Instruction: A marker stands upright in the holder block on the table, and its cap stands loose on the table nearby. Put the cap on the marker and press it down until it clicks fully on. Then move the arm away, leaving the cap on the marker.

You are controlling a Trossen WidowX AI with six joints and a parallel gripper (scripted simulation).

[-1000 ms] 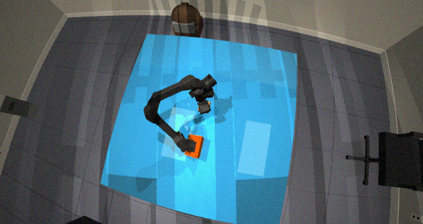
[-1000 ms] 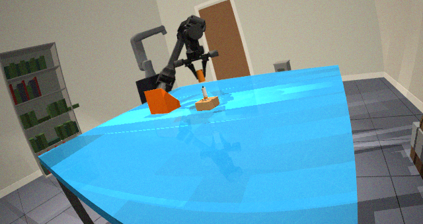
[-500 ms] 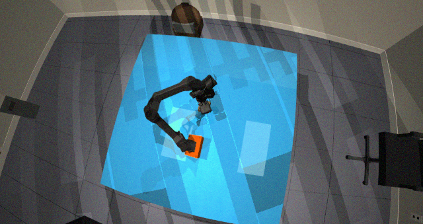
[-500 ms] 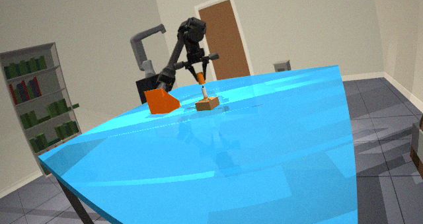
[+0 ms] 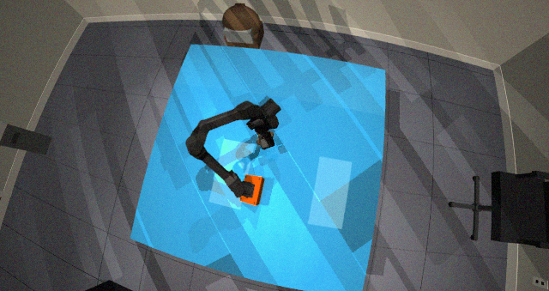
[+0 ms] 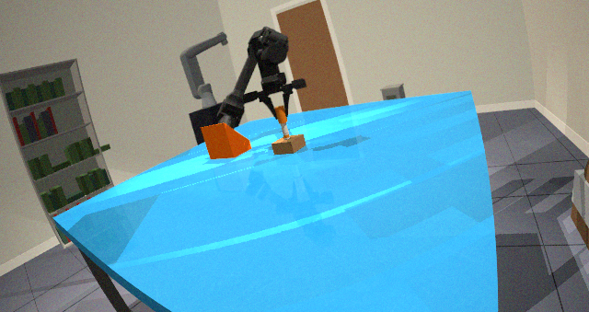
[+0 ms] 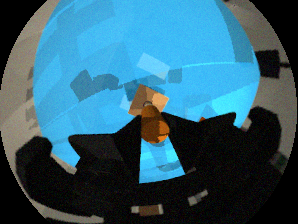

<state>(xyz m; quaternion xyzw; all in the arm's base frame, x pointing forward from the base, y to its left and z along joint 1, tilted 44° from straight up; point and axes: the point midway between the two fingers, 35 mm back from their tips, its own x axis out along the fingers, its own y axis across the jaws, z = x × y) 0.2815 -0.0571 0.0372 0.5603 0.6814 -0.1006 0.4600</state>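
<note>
1. My hand [image 6: 277, 106] is clamped on the orange cap [image 6: 281, 114], fingers pointing straight down over the wooden holder block [image 6: 288, 144].
2. The marker [image 6: 285, 130] stands upright in that block, pale barrel showing below the cap; from the exterior view the cap looks to be sitting over the tip, though I can't tell how deep it has seated.
3. In the wrist view the cap [image 7: 152, 127] sits dead centre between my fingers with the block [image 7: 148, 102] just beyond it, so the line looks good to me.
4. To do this well: press straight down along the marker's axis, no sideways lean, or the block may tip or slide on the glossy blue worktop [image 6: 322, 202].
5. Let go only once it is fully seated, then rise vertically before swinging off.
6. Room: my orange base [image 6: 224, 141] sits near the block on one side; the worktop edges are well apart from it, with open surface toward the door side.
</note>
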